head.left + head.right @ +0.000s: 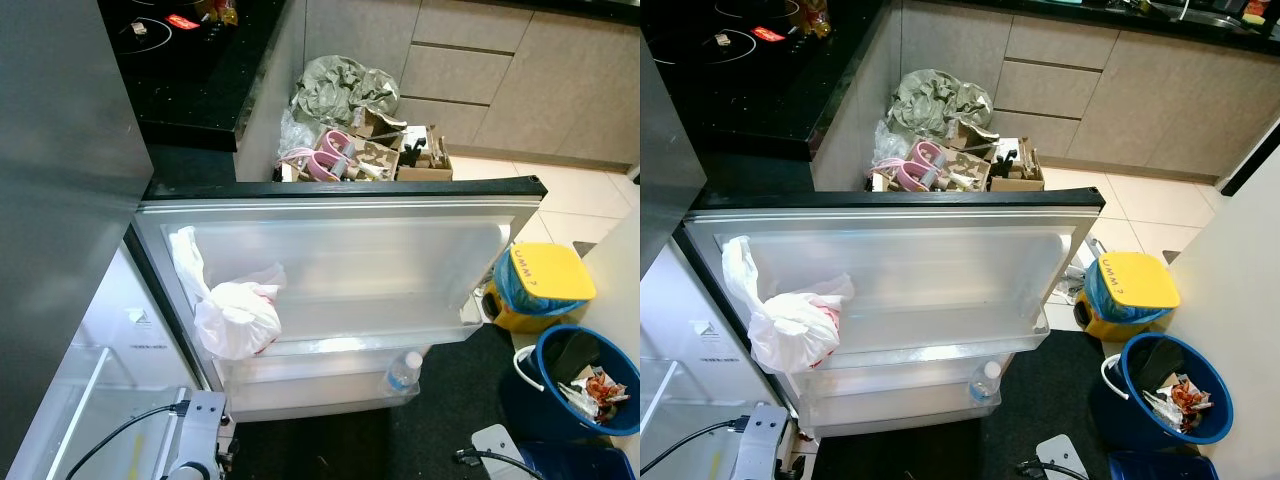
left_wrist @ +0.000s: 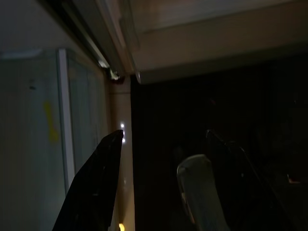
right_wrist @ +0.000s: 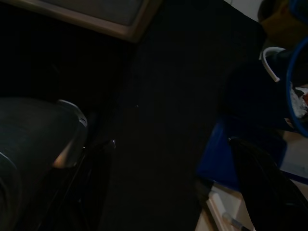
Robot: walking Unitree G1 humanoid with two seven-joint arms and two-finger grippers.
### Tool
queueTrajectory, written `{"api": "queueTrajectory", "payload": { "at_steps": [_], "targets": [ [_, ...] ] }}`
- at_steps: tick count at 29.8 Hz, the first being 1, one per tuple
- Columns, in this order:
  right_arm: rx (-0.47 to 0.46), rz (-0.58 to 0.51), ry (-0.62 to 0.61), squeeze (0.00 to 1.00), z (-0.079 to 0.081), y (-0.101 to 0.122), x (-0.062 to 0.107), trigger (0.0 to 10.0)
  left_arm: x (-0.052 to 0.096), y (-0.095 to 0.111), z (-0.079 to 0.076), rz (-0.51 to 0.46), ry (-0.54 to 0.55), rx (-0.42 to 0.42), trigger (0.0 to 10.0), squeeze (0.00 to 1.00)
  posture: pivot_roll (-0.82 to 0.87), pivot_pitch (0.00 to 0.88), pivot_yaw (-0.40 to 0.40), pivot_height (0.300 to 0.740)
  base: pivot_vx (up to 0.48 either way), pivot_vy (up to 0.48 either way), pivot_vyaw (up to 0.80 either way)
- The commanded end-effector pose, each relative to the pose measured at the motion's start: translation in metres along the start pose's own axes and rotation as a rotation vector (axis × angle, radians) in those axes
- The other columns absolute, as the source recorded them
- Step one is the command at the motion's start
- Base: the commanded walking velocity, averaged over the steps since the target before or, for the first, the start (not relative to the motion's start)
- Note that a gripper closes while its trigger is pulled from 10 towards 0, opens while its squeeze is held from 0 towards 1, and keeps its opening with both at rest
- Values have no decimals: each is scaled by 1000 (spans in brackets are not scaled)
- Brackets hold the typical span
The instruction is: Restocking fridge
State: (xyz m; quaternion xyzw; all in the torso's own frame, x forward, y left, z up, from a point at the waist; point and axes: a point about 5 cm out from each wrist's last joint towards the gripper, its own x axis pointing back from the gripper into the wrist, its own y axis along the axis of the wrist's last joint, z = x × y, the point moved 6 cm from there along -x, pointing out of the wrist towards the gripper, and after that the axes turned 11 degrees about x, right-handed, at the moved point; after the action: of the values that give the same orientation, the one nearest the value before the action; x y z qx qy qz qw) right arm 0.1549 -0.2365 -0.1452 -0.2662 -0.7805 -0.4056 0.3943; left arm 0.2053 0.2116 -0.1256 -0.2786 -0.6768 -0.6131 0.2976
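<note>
Fridge door (image 1: pixel 340 215) open. Plastic bag (image 1: pixel 238 318) slumped on upper door shelf; soft, light, best gripped at knot. Water bottle (image 1: pixel 402 374) below: slippery. Left claw (image 2: pixel 159 183) and right claw (image 3: pixel 168 183) apart, idle.

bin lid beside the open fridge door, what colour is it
Yellow; the bin lid shows best in the right eye view.

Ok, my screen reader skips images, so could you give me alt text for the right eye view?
An open fridge door seen from above, with a white plastic bag in its upper shelf and a water bottle in the lower one. Right of it on the floor stand a yellow-lidded bin and a blue bucket of rubbish; cardboard clutter lies behind.
</note>
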Motion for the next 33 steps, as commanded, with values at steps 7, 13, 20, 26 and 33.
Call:
{"api": "queueTrajectory", "payload": {
  "at_steps": [7,13,20,26,33],
  "targets": [
    [-30,-15,24,0,17,9,-2,10000,-4,7,-13,-15,-39,-69,10000,0,-99,23,-63,740,0,0,0],
    [-29,-10,24,0,16,7,-1,10000,-4,11,-15,-37,-48,-84,10000,0,-97,26,-62,740,0,-152,0],
    [-33,1,19,0,15,2,0,10000,-3,11,-19,-45,-60,-95,10000,0,-101,29,-62,740,0,-444,0],
    [-34,4,20,0,16,1,0,10000,-3,13,-21,-53,-65,-97,10000,0,-101,30,-60,740,0,-450,0],
    [-36,0,20,0,17,2,0,10000,-3,13,-20,-49,-66,-100,10000,0,-100,31,-58,740,0,-359,0]
  ]
}}
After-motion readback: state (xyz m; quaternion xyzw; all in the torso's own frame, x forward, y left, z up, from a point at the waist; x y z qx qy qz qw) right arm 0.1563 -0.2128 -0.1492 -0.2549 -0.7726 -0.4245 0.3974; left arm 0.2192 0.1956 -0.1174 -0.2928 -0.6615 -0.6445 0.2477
